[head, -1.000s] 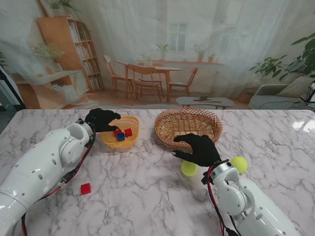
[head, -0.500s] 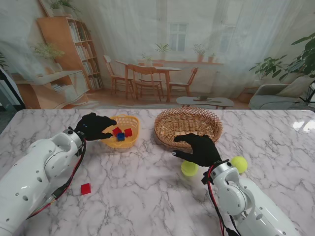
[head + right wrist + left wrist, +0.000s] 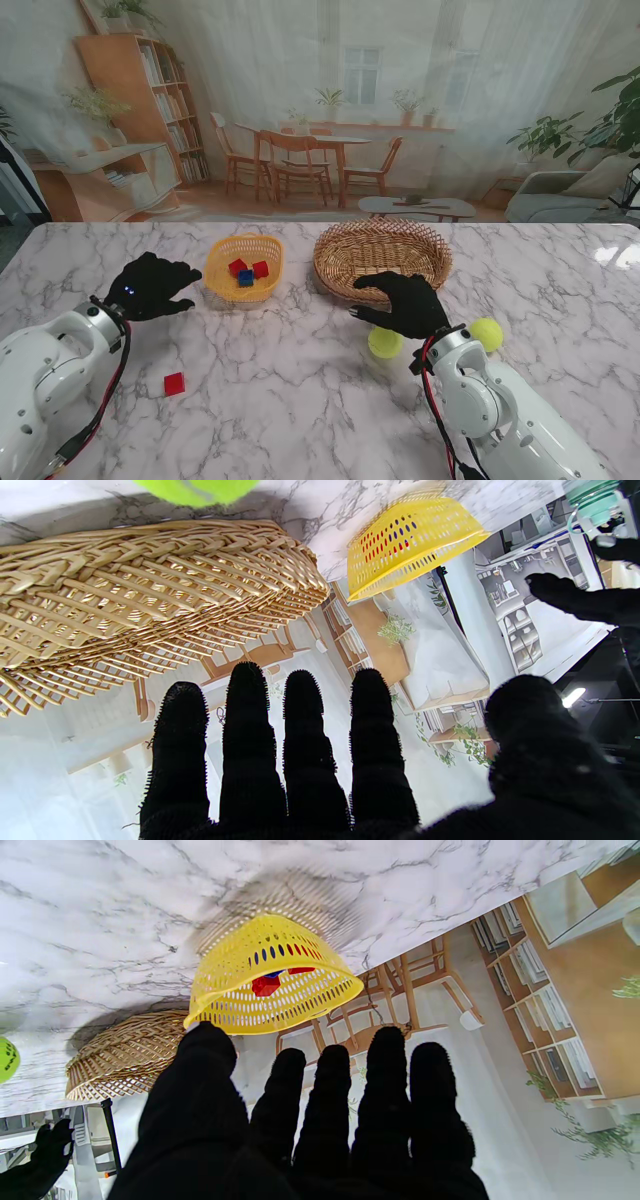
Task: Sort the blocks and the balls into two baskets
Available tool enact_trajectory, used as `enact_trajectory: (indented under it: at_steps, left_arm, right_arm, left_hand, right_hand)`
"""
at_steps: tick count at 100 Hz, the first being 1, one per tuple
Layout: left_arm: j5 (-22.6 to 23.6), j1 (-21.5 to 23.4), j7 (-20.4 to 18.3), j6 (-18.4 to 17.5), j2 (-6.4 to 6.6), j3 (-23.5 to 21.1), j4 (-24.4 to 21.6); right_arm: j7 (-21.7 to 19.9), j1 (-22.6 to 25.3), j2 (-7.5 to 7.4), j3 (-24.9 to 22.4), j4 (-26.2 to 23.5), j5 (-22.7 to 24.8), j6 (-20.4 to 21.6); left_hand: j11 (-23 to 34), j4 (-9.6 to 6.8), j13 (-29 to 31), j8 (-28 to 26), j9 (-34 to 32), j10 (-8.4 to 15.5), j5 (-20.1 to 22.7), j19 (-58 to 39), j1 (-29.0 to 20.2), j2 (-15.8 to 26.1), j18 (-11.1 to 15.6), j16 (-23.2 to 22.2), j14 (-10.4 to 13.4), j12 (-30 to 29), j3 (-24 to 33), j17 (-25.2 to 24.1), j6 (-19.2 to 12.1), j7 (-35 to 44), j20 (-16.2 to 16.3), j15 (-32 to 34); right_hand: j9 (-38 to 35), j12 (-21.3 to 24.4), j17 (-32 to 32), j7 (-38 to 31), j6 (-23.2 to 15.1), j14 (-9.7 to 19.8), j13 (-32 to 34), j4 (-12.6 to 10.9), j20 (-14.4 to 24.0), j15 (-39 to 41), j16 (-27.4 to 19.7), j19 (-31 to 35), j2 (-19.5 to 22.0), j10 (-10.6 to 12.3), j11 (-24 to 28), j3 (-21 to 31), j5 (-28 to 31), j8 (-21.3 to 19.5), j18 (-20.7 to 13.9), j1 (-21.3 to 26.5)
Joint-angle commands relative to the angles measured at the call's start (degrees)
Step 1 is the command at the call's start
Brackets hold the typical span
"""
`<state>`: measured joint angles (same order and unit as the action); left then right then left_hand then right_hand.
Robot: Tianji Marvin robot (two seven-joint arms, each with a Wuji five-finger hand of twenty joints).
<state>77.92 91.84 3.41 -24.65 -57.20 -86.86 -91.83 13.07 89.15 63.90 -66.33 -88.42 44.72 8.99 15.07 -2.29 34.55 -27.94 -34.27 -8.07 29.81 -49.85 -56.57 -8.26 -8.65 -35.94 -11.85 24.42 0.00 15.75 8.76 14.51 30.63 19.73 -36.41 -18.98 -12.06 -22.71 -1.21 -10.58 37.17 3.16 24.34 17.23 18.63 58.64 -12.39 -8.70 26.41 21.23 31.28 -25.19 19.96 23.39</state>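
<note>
Left robot hand (image 3: 150,287) spread, empty, beside yellow basket (image 3: 243,268); right robot hand (image 3: 405,304) spread over ball (image 3: 384,343)

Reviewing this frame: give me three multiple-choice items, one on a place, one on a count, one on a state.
1. Where is the loose red block?
A. in the woven wicker basket
B. on the marble table, nearer to me than the left robot hand
C. under a yellow-green tennis ball

2. Blocks in the yellow plastic basket?
A. none
B. three
C. six

3. The left robot hand is:
A. open, holding nothing
B. gripping a ball
C. gripping a basket

Answers: B, it lies alone on marble; B, two red, one blue; A, its fingers are spread.
</note>
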Motion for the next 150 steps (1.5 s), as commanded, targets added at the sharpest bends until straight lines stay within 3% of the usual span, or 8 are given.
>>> enact_trajectory:
  at_steps: [1, 50, 65, 93, 106, 113, 127, 150]
  left_arm:
    - [0.6, 2.1, 0.3, -0.5, 0.41, -0.4, 0.1]
    - [4.2, 10.5, 4.2, -0.9, 0.45, -5.5, -3.5]
    - [2.8, 11.6, 1.1, -1.2, 0.25, -5.6, -4.4]
    - [2.4, 12.8, -4.5, -3.8, 0.51, -6.2, -5.5]
    - [2.0, 12.8, -4.9, -4.8, 0.58, -6.1, -5.0]
    - [1.6, 13.0, -5.2, -5.0, 0.58, -5.9, -4.9]
    - [0.8, 13.8, -7.3, -4.6, 0.46, -6.2, -5.4]
    - [0.4, 14.3, -8.5, -3.2, 0.43, -5.8, -4.9]
  right_arm:
    - [0.1, 0.3, 0.06, -0.1, -0.1, 0.1, -0.4]
    - [0.0, 0.4, 0.06, -0.2, -0.2, 0.0, -0.6]
    - [0.2, 0.5, 0.08, -0.4, -0.3, 0.1, -0.6]
    - [0.4, 0.6, 0.09, -0.5, -0.2, 0.2, -0.4]
    - [0.4, 0.5, 0.08, -0.5, -0.2, 0.3, -0.5]
    - [0.4, 0.5, 0.07, -0.4, -0.1, 0.3, -0.5]
    - [0.5, 0.5, 0.08, -0.5, -0.1, 0.3, -0.4]
    - [0.8, 0.7, 0.11, -0.7, -0.2, 0.5, -0.3]
  left_hand:
    - [-1.4, 1.58, -1.5, 0.1, -0.1, -1.0, 1.0, 1.5, 0.1, 1.9, -1.6, 0.8, -0.8, -0.7, -0.6, -1.0, 0.0, -1.2, -1.0, -1.7]
    - [-1.9, 1.82, -1.4, 0.6, -0.4, -1.2, 0.0, 0.8, 1.1, 2.3, -1.6, 1.7, -0.9, -0.8, -0.8, -0.8, 0.3, -2.6, -1.0, -1.5]
    - [-5.3, 2.57, -2.8, 1.6, 2.9, -3.2, -3.0, 1.6, 7.4, 1.9, -1.9, 2.5, -1.9, -3.0, -1.5, -1.6, 1.3, -4.9, -1.4, -2.4]
    - [-12.1, 2.87, -5.0, 8.2, 10.2, -6.6, -10.9, 3.1, 17.2, -5.0, -1.6, 3.4, -2.1, -9.4, -1.4, -2.7, 5.5, -12.2, -1.4, -3.1]
    - [-12.0, 3.07, -4.2, 8.9, 8.6, -6.3, -8.5, 2.6, 19.4, -7.9, -1.3, 3.2, -1.6, -9.8, -1.5, -2.2, 7.5, -10.8, -0.8, -2.6]
    - [-8.2, 3.45, -3.4, 6.4, 5.4, -5.0, -6.0, 1.4, 20.0, -9.2, -0.9, 1.3, -1.8, -5.0, -0.9, -1.3, 8.5, -7.0, 0.6, -1.0]
    - [0.1, 3.56, 0.2, -1.2, 1.0, -3.0, -1.9, -1.6, 18.6, -11.3, -0.7, -4.3, -0.9, 5.2, -0.8, 1.1, 7.2, -1.8, 2.6, 3.6]
    - [3.2, 3.46, 2.8, -5.1, -0.9, -2.5, 0.0, -3.8, 17.5, -11.8, -1.0, -7.2, -0.8, 7.7, -0.6, 3.1, 6.7, -0.2, 3.3, 5.4]
  right_hand:
    - [-0.1, -0.5, 1.0, -0.1, 0.4, -0.1, 0.1, -1.4, 0.4, -0.4, 0.7, -0.3, 2.0, 0.1, -0.6, -1.0, 1.2, -0.8, 1.0, 1.2]
    - [-0.1, -0.5, 1.0, -0.1, 0.4, -0.1, 0.0, -1.4, 0.4, -0.4, 0.7, -0.3, 2.0, 0.1, -0.6, -1.0, 1.1, -0.8, 0.9, 1.2]
    - [-0.1, -0.5, 1.0, -0.1, 0.4, -0.1, 0.1, -1.4, 0.4, -0.4, 0.7, -0.4, 2.0, 0.0, -0.7, -1.0, 1.2, -0.8, 1.0, 1.2]
    - [-0.1, -0.5, 1.0, -0.1, 0.4, 0.0, 0.1, -1.4, 0.4, -0.4, 0.7, -0.3, 2.0, 0.1, -0.6, -1.0, 1.1, -0.8, 1.0, 1.2]
    - [0.0, -0.5, 1.0, -0.1, 0.4, -0.1, 0.1, -1.4, 0.4, -0.4, 0.7, -0.3, 2.0, 0.1, -0.6, -1.0, 1.1, -0.8, 0.9, 1.2]
    - [-0.1, -0.5, 1.0, -0.1, 0.4, -0.1, 0.1, -1.4, 0.4, -0.4, 0.7, -0.3, 2.1, 0.1, -0.6, -1.0, 1.2, -0.8, 1.0, 1.1]
    - [-0.1, -0.5, 1.0, -0.1, 0.4, -0.1, 0.1, -1.4, 0.4, -0.4, 0.7, -0.3, 2.0, 0.1, -0.6, -1.0, 1.2, -0.8, 0.9, 1.2]
    - [-0.1, -0.5, 1.0, -0.1, 0.4, 0.0, 0.0, -1.4, 0.4, -0.4, 0.7, -0.3, 2.0, 0.1, -0.5, -1.0, 1.1, -0.8, 1.0, 1.1]
